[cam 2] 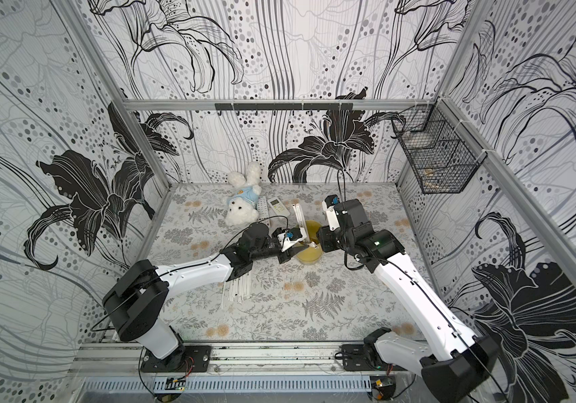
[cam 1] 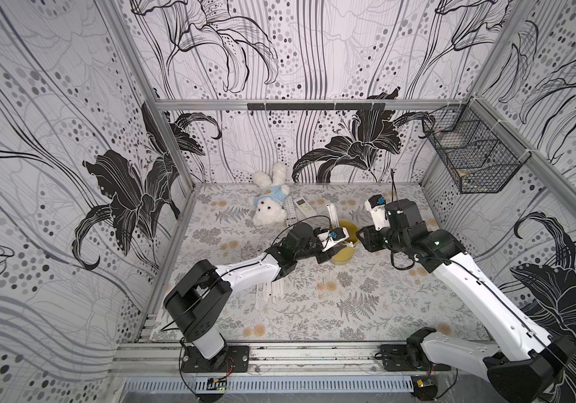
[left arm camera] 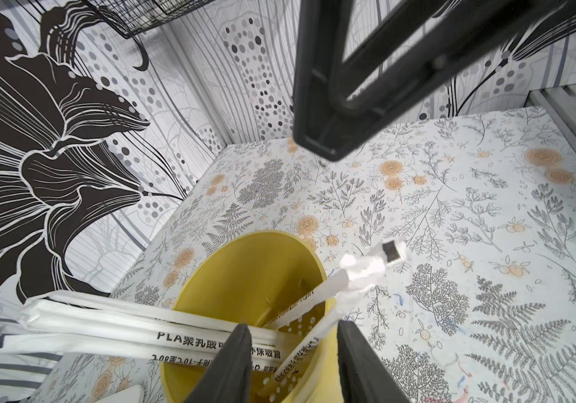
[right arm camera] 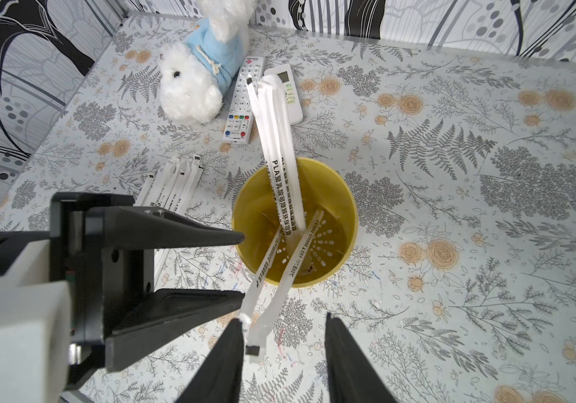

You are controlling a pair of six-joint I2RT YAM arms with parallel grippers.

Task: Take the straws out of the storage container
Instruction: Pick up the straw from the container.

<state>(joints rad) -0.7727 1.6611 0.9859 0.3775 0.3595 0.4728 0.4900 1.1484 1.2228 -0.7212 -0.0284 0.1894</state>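
Note:
The yellow storage container [right arm camera: 345,195] stands upright mid-table, also in both top views [cam 1: 344,260] [cam 2: 309,258]. A bundle of white printed straws [right arm camera: 277,139] leans out of it toward the back, and two more straws [right arm camera: 265,268] lean out toward my right gripper. The left gripper [left arm camera: 293,336] is open at the rim with one leaning straw [left arm camera: 300,352] between its fingers, untouched. My right gripper [right arm camera: 281,319] is open high beside the cup, and the two straws' tips lie between its fingers, close against one of them. More straws [cam 1: 272,291] lie flat under the left arm.
A white plush bear [cam 1: 269,206] and two white remotes [right arm camera: 244,104] lie at the back of the table, just behind the cup. A black wire basket [cam 1: 471,153] hangs on the right wall. Both arms meet over the cup, fingers close together.

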